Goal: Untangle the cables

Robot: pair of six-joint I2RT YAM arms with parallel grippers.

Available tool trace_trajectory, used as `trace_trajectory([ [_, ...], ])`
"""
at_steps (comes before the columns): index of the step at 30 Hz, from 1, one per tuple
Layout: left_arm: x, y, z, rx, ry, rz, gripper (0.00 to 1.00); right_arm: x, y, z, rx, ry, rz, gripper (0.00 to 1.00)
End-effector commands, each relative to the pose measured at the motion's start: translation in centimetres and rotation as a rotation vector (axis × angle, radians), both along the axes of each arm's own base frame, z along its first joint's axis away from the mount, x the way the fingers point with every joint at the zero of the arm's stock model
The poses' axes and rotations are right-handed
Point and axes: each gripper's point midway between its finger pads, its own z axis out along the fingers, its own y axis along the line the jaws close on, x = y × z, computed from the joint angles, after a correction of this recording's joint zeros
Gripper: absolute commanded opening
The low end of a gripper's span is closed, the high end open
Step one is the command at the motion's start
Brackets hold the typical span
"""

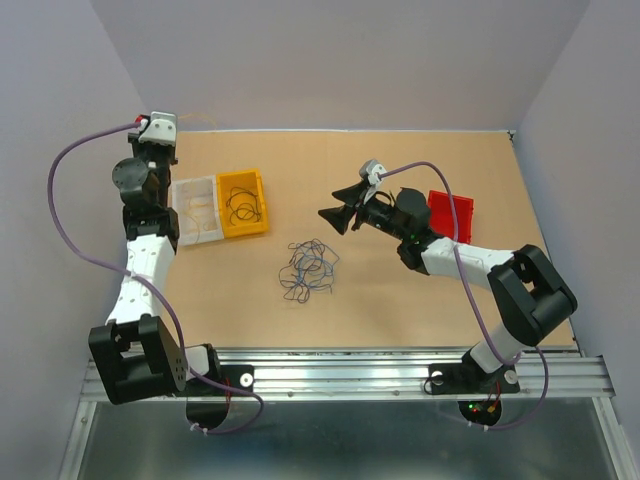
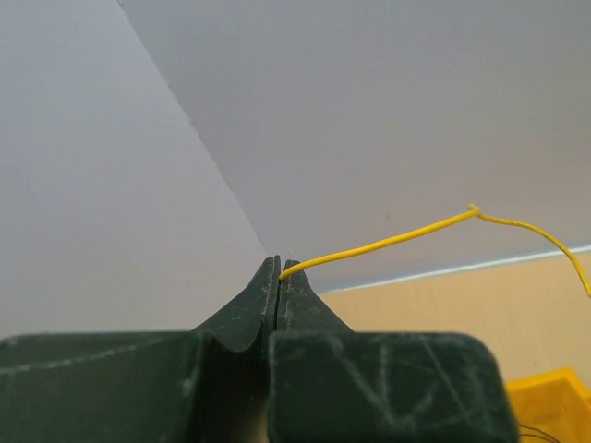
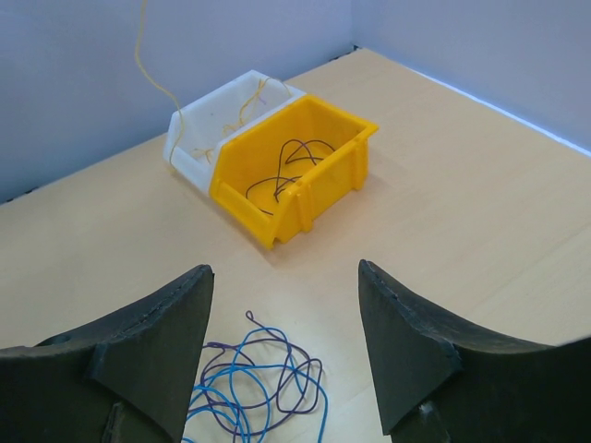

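- The surface [image 1: 430, 300] is the biggest thing I see. It is flat and tan, and the cables lie on it near the middle.
- The yellow bin [image 3: 314, 198] has a few dark wires in it. The white bin [image 3: 189, 152] touches its side and has pale yellow wires in it. A red bin [image 1: 455, 215] sits well apart, by my right arm.
- The bunch of cables [image 1: 310, 268] is a loose mess of blue and purple loops. I think it is very light and floppy. If I pull one loop, the whole bunch may slide along with it.
- My right fingers [image 3: 406, 341] are spread wide and hold nothing. They are near the bunch but point level to the left, above it. I would pinch one loop that sticks out at the edge, not the middle of the mess.
- My left fingers [image 2: 271, 286] are squeezed tight on a yellow wire [image 2: 388, 242], up high by the far left corner. The wire is thin and bendy and looks slippery. I think it needs a firm pinch right at the tips.
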Motion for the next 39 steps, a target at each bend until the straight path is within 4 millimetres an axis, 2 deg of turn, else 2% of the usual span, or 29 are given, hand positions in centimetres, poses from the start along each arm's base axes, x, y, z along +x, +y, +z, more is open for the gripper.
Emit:
trace_trajectory([
  [1,-1.1,-1.0,6.4,0.003,-0.172,-0.056,0.00,-0.1,0.1,1.4,0.032,-0.051,-0.003,0.70],
  [7,0.5,-0.3,5.7,-0.006,-0.154,-0.032,0.00,-0.3,0.1,1.6,0.036,-0.052,0.001,0.70],
  [10,1.7,0.2,6.7,-0.008,-0.157,-0.013,0.00,-0.3,0.2,1.5,0.034,-0.050,0.005,0.70],
  [12,2.1,0.5,8.3,-0.012,-0.178,-0.005,0.00,-0.2,0.2,1.5,0.033,-0.051,0.001,0.70],
  [16,1.7,-0.2,10.2,-0.026,-0.188,-0.040,0.00,-0.1,0.1,1.4,0.033,-0.052,-0.003,0.70],
  [21,1.3,-0.8,10.8,-0.031,-0.198,-0.073,0.00,-0.2,0.2,1.5,0.035,-0.050,0.006,0.70],
  [24,1.7,-0.3,10.3,-0.034,-0.188,-0.048,0.00,-0.3,0.3,1.5,0.036,-0.048,0.008,0.70],
  [31,3.3,0.5,7.5,-0.042,-0.146,-0.022,0.00,-0.4,0.1,1.4,0.034,-0.050,0.004,0.70],
  [35,4.2,0.6,5.5,-0.052,-0.110,-0.024,0.00,-0.4,0.0,1.7,0.036,-0.057,0.001,0.70],
  [39,4.7,0.8,1.9,-0.063,-0.061,-0.016,0.00,-0.5,-0.1,1.7,0.036,-0.057,0.001,0.70],
])
